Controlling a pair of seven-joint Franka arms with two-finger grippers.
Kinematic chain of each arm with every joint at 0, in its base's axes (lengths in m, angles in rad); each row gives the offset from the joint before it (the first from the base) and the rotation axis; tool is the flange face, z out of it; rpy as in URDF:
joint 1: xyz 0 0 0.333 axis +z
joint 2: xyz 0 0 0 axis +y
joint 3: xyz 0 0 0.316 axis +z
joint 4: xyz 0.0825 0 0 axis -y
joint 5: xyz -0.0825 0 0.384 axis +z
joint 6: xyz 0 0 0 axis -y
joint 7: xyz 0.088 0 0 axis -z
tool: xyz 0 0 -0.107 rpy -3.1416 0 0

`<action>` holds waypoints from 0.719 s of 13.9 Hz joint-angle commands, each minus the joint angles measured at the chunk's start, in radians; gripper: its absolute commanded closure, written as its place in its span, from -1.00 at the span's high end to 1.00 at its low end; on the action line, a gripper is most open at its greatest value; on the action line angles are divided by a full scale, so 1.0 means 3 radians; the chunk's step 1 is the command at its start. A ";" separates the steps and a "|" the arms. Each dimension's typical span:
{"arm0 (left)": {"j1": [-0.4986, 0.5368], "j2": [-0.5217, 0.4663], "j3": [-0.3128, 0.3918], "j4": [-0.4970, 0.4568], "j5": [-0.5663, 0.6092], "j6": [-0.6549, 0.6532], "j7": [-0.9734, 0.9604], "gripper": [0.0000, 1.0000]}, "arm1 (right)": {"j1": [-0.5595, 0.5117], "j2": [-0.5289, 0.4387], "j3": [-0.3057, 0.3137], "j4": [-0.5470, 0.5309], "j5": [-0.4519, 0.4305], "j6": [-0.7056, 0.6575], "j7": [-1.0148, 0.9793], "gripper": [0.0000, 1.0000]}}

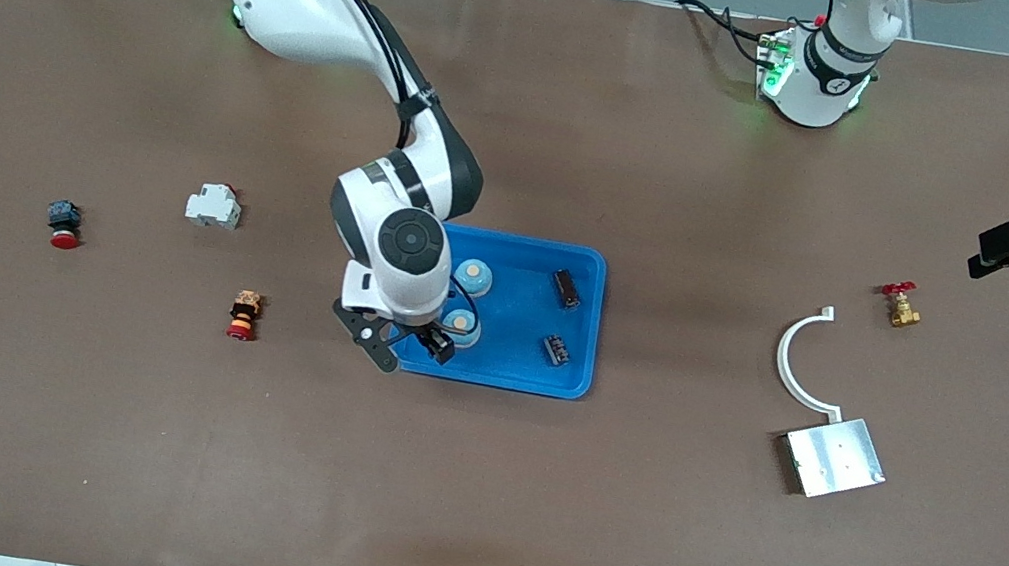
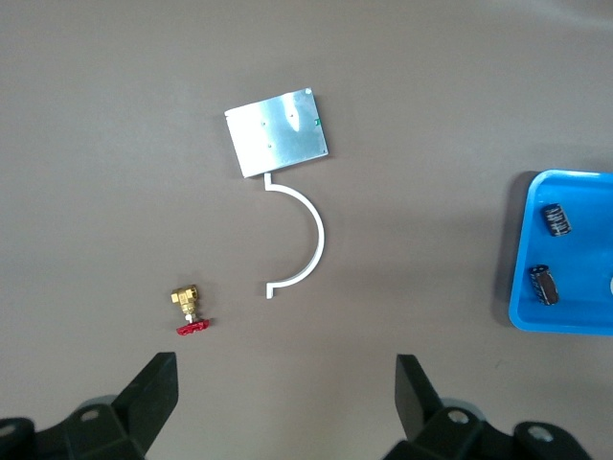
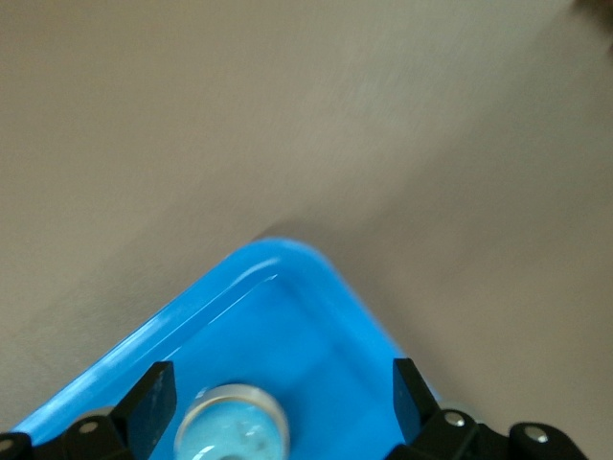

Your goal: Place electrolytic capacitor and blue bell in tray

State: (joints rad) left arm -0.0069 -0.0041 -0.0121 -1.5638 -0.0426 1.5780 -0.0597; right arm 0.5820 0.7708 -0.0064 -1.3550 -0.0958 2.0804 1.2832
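Nearest the camera, the plate [image 1: 834, 458] is idle, while both bells [image 1: 461, 325] and capacitors [image 1: 556, 349] sit in the tray [image 1: 592, 272]; right gripper [image 1: 393, 346] hovers wide over a bell, probably light, hard, graspable across its dome; left gripper [image 2: 285, 383] waits wide.

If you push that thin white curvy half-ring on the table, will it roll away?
Probably not. The thin white plastic half-ring lies flat on the brown table, so a push would likely make it slide or spin. It looks slim and light, so it may bend a little when picked up. Its low edge might be tricky to pinch.
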 commanded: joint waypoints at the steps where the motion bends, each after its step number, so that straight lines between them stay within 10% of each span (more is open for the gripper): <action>1: 0.0013 -0.0022 -0.0036 0.0079 0.0065 -0.0090 -0.0006 1.00 | -0.0216 -0.0237 0.0037 -0.0065 -0.0049 -0.0190 -0.0487 1.00; 10: -0.0008 -0.0012 -0.0047 0.0074 0.0142 -0.0090 0.0020 1.00 | -0.1060 -0.0580 0.0037 -0.0060 -0.0069 -0.0430 -0.2425 1.00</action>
State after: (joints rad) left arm -0.0087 -0.0041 -0.0185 -1.5499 -0.0249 1.5662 -0.0596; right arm 0.2994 0.6198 -0.0158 -1.3544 -0.0982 1.9579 0.6206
